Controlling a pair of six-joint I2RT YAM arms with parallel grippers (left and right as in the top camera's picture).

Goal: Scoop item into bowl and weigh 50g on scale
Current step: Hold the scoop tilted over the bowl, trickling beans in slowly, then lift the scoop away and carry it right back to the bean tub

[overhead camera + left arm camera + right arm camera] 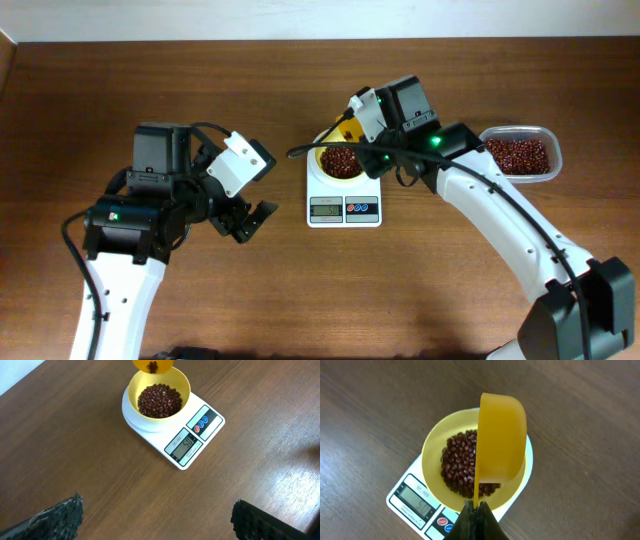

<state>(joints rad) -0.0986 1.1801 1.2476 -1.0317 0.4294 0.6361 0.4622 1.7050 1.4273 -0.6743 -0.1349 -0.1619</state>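
Note:
The pale yellow bowl [340, 163] [159, 395] [436, 450] stands on the white scale [344, 205] [200, 430] [410, 505] and holds a heap of red-brown beans [159, 400] [460, 462]. My right gripper [477, 507] is shut on the handle of a yellow scoop [501, 435] [152, 365], which hangs tilted on its side over the bowl. A few beans remain in the scoop in the left wrist view. My left gripper [157, 515] [250, 218] hovers open over bare table, left of the scale, with nothing between its fingers.
A clear plastic tub [520, 153] of more beans sits at the right, beyond the right arm. Wooden table top [300, 290] spreads around the scale. The table's far edge meets a white wall [300, 20].

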